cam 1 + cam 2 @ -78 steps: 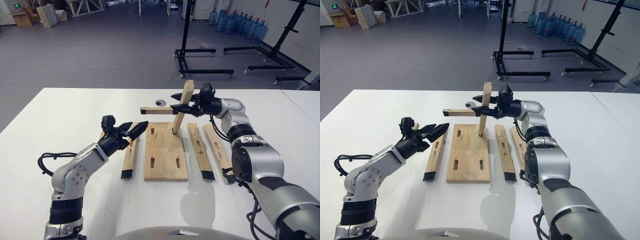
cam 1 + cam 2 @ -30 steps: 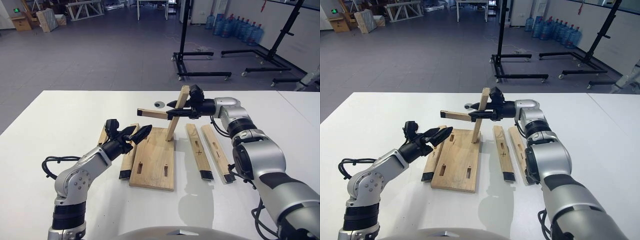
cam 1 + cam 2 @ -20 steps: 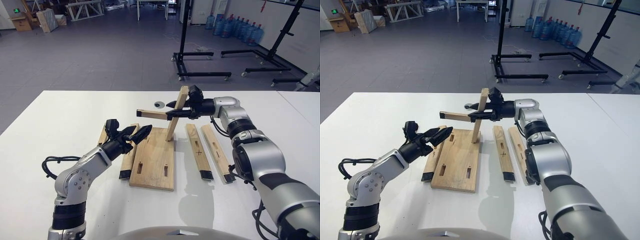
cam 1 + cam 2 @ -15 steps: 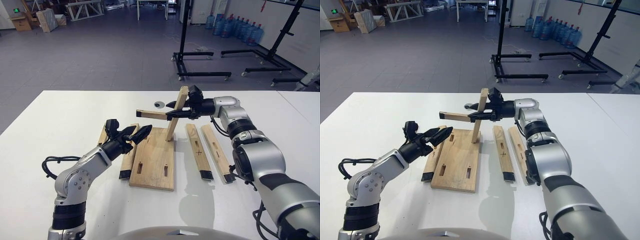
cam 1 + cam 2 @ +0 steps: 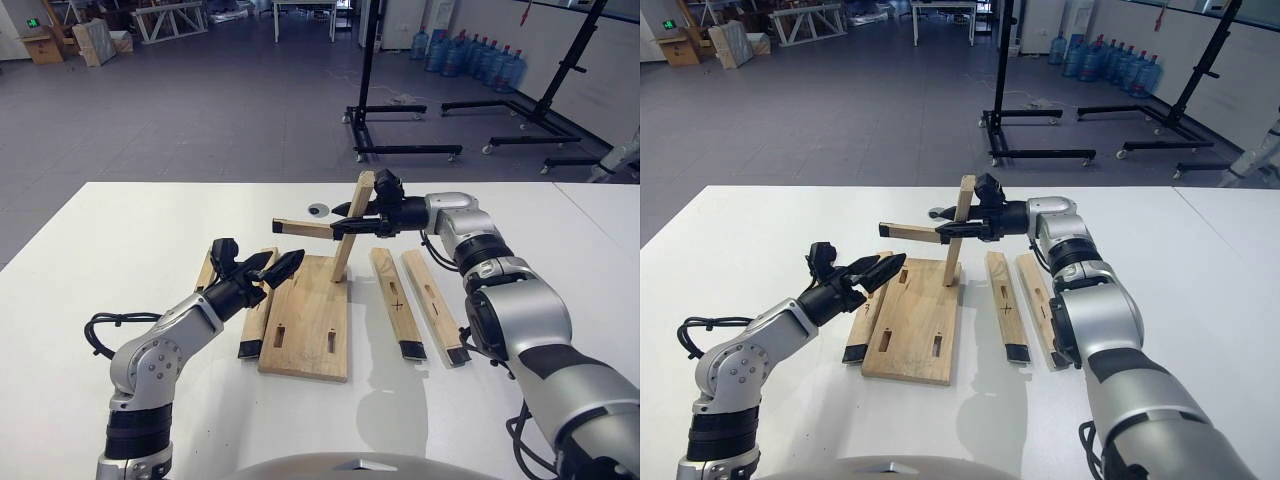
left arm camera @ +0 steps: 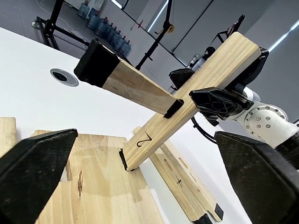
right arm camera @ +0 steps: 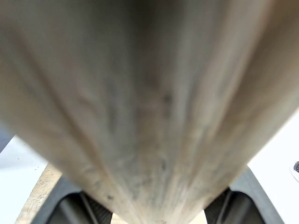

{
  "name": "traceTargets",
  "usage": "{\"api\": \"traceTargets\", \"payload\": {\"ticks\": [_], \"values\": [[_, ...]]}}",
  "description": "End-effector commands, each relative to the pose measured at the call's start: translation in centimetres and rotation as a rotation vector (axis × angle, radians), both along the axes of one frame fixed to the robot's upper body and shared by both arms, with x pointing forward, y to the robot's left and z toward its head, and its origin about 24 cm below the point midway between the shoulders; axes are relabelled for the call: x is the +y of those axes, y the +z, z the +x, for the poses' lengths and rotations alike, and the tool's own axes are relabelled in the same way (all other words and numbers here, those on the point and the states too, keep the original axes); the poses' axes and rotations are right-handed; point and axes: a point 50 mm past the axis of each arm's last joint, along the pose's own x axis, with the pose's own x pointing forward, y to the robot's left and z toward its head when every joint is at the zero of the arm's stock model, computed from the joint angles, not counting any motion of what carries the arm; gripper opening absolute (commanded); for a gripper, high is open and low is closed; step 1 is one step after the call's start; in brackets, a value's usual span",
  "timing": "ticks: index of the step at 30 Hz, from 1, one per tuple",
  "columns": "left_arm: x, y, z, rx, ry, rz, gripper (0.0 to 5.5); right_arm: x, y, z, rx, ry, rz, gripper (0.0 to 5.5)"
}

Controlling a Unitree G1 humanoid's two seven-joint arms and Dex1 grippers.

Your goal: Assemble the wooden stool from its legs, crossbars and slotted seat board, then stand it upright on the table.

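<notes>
The right gripper (image 5: pixel 345 220) pinches the tilted leg (image 5: pixel 343 252) beside its crossbar (image 5: pixel 300 227), the leg's long axis slanting down below the gripper to the seat board's (image 5: pixel 305 335) far slot (seated or not, I cannot tell), while the spread left gripper (image 5: pixel 277 262) hovers over the board's near-left edge.

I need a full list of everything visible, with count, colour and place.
slotted wooden seat board: one, pale, flat, centre of white table.
standing wooden leg: one, pale, tilted, foot on the board's far right corner.
black-tipped wooden crossbar: one, joined to that leg, pointing left.
loose black-capped wooden legs: two right of board, at least one left.
round grey grommet: one, far table.
black wheeled stands: several, floor behind.
blue water bottles: group, far right.
left gripper: open, over left leg.
right gripper: shut on standing leg.
</notes>
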Motion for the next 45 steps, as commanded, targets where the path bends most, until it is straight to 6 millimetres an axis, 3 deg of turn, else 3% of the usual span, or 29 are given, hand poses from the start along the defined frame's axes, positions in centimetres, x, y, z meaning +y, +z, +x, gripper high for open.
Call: {"api": "traceTargets", "payload": {"ticks": [1,20,21,30,33,38,41,45], "values": [[-0.3,-0.1,-0.1,0.012,-0.003,0.002,5.38,-0.8,-9.9,-3.8,0.356,-0.084,-0.319,2.07],[-0.5,-0.2,-0.1,0.011,-0.011,0.0,5.38,-0.8,-10.5,-4.4,0.451,-0.103,-0.247,2.07],[-0.5,-0.2,-0.1,0.012,-0.011,0.0,5.4,-0.7,-10.5,-4.4,0.446,-0.096,-0.248,2.44],[-0.6,-0.2,-0.2,0.013,-0.008,-0.002,5.4,-0.6,-10.7,-4.4,0.393,-0.091,-0.263,3.81],[-0.6,-0.2,-0.1,0.013,-0.008,-0.002,5.4,-1.2,-10.3,-4.1,0.356,-0.103,-0.288,4.26],[-0.2,0.2,0.1,0.001,0.011,-0.007,5.4,-3.4,-7.3,-2.5,0.257,-0.16,-0.273,4.26],[-0.2,0.2,0.2,0.0,0.02,-0.012,5.4,-3.3,-6.0,-2.0,0.216,-0.131,-0.255,4.26],[-0.3,0.4,0.3,-0.005,0.014,-0.01,5.4,-3.2,-5.7,-2.1,0.192,-0.094,-0.253,4.26]]}}
